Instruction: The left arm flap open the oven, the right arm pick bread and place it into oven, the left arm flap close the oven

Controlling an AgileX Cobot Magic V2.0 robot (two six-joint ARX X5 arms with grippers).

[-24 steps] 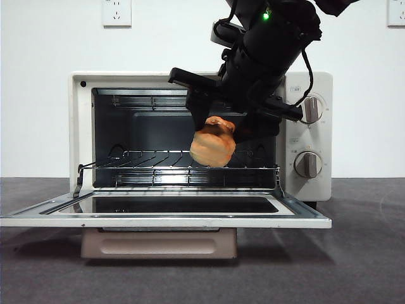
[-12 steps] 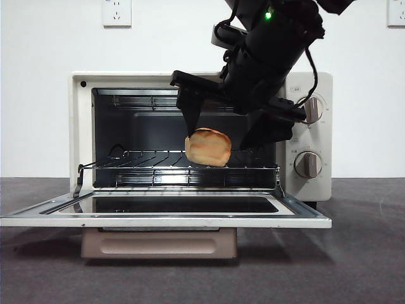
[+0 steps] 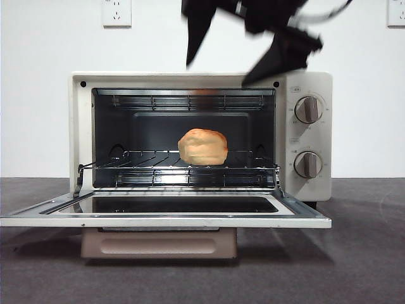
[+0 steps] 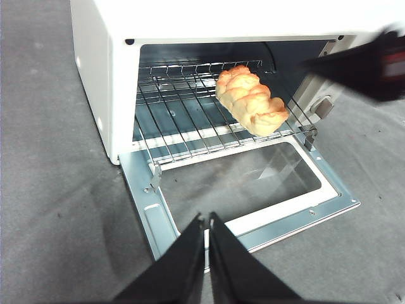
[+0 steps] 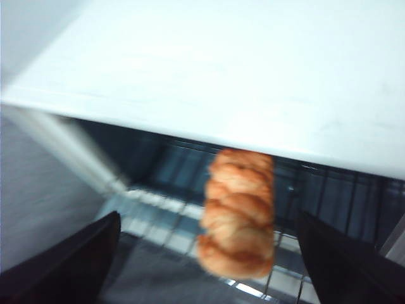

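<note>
— Where are the claws?
— The right claw (image 3: 250, 47) hangs spread and empty above the oven (image 3: 201, 136); the left claw (image 4: 206, 223) is pressed together over the dropped door (image 3: 166, 213).
— Any writing?
— None I can read; the knob labels are too small.
— Counts?
— One bread (image 3: 202, 147) lies on the wire rack (image 3: 177, 166) inside. Two knobs (image 3: 308, 109), two wall sockets (image 3: 116, 12), one desk (image 3: 354, 253).

The right hand (image 3: 253, 54) hangs high at about 12 o'clock in the front view, motion-blurred, its two black jaws spread wide and holding nothing. The left hand (image 4: 206, 221) has its jaws pressed together, also holding nothing.
</note>
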